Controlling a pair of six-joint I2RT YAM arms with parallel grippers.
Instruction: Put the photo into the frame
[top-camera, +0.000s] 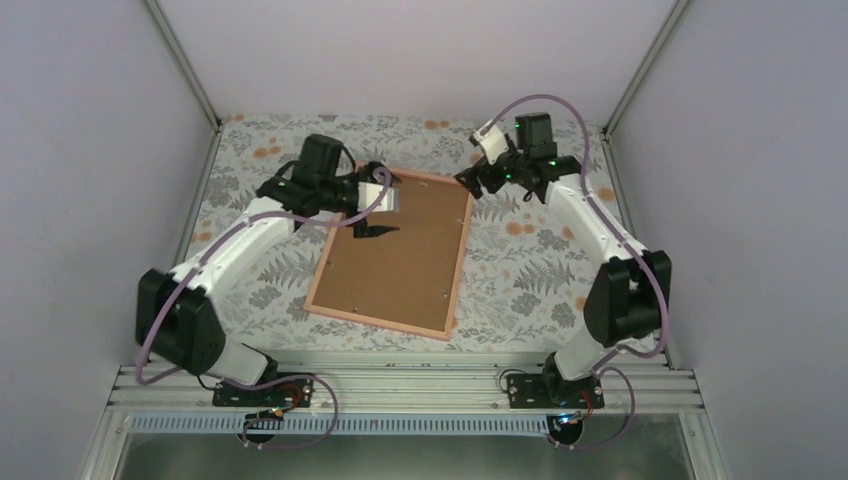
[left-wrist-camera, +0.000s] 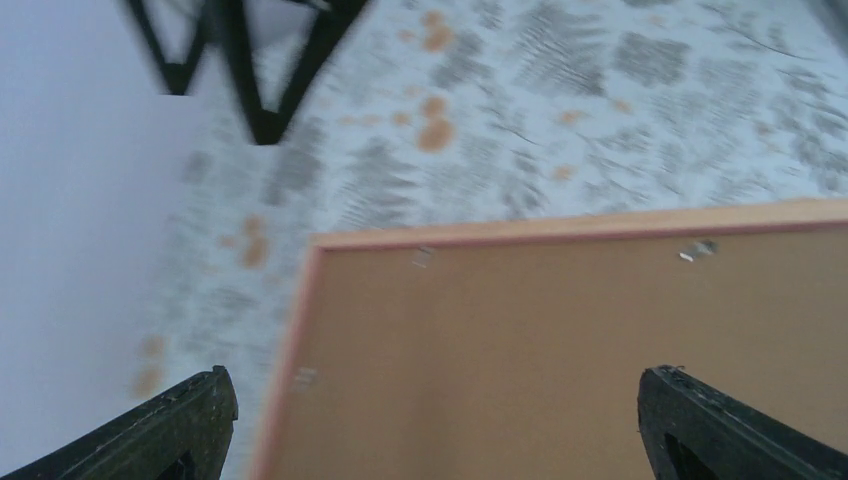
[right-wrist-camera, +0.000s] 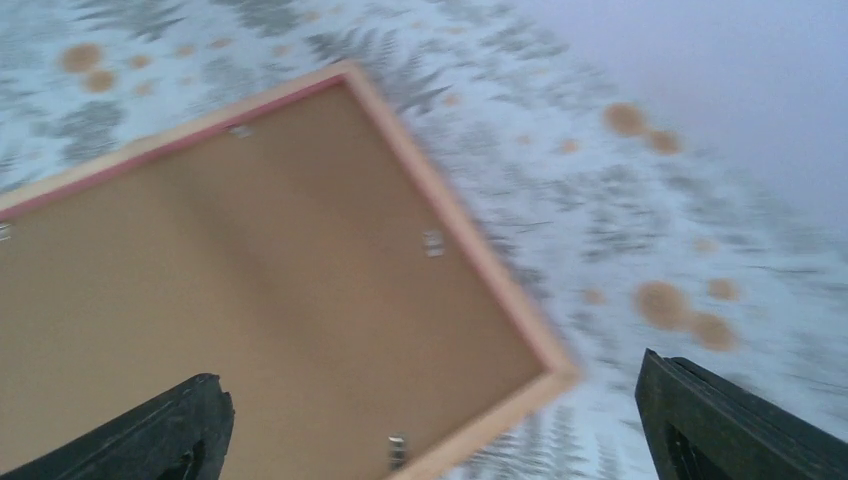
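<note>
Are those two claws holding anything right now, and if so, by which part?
Nothing is held. The left gripper and the right gripper are both open and empty, near the far corners of the frame, which lies back-up.

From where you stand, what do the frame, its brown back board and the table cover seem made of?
The frame: thin pink-tan rim, probably painted wood or plastic. The back board: dull brown, likely pressed fibreboard, held by small shiny metal tabs. The table cover: fern print, cloth or vinyl, unclear.
</note>
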